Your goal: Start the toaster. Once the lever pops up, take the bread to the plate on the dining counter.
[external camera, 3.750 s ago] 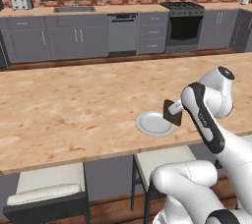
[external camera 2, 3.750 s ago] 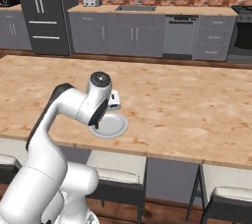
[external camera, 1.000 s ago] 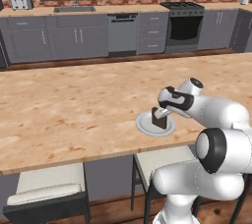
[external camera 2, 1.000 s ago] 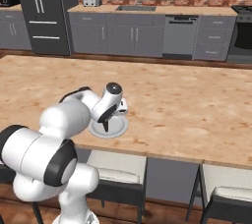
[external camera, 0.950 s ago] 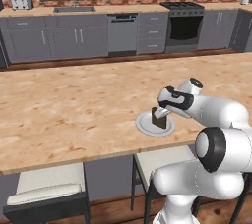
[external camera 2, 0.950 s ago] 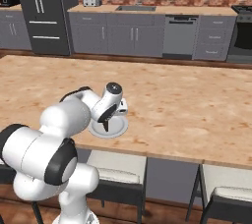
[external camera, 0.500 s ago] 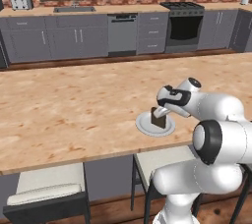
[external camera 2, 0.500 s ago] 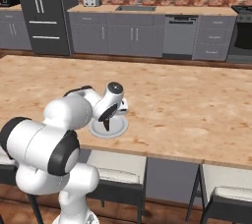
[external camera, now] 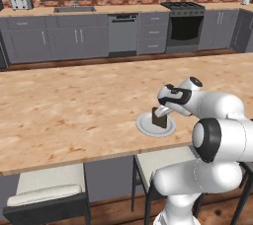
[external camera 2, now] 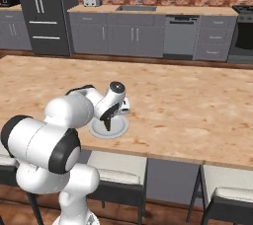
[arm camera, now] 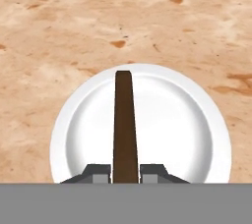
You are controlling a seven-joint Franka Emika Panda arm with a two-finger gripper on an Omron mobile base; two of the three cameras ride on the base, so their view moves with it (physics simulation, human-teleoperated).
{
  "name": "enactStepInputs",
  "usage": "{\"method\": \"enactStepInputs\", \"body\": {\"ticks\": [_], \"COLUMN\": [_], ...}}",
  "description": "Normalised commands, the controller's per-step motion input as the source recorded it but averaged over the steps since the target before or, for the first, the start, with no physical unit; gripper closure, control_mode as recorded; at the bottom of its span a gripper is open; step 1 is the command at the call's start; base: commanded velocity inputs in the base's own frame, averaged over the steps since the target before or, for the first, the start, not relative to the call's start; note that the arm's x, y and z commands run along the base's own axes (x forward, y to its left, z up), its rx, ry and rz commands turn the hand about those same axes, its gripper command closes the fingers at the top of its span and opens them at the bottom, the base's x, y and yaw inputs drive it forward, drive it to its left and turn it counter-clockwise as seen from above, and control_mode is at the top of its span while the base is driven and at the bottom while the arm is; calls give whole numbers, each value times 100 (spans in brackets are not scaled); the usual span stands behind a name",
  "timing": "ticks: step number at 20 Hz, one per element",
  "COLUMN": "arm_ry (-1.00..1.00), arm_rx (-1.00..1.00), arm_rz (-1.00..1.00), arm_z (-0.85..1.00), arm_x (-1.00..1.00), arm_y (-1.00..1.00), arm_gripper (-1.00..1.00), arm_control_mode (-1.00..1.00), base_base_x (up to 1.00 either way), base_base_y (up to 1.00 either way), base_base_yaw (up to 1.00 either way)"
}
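A small dark brown slice of bread (arm camera: 124, 120) stands on edge between my fingertips (arm camera: 98, 171), right over the middle of the round white plate (arm camera: 66, 120). My gripper (arm camera: 125, 171) has just begun to open around the bread. From the left base view the bread (external camera: 159, 118) hangs low in the plate (external camera: 146, 128) on the light wood dining counter (external camera: 74, 105), with my gripper (external camera: 162, 111) just above it. I cannot tell whether the slice touches the plate (external camera 2: 118, 130). The silver toaster (external camera: 21, 3) stands far off on the back counter.
The plate lies near the dining counter's front edge, with pale-cushioned stools (external camera: 47, 189) below it. Grey cabinets, a sink, a dishwasher and a stove (external camera: 185, 19) line the far wall. A dark fridge (external camera 2: 42, 12) stands at the back left.
Since the earliest frames my arm has folded down and carried the bread from above the plate's right side to its middle. Over the last second it has barely moved.
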Motion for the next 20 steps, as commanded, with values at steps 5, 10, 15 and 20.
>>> {"method": "enactStepInputs", "body": {"ticks": [5,10,15,20], "arm_ry": [0,0,0,0], "arm_rx": [0,0,0,0], "arm_rz": [0,0,0,0], "arm_z": [0,0,0,0], "arm_x": [0,0,0,0], "arm_y": [0,0,0,0], "arm_gripper": [-100,-100,-100,-100], "arm_control_mode": [-100,-100,-100,-100], "base_base_x": [0,0,0,0], "base_base_y": [0,0,0,0], "base_base_yaw": [0,0,0,0]}}
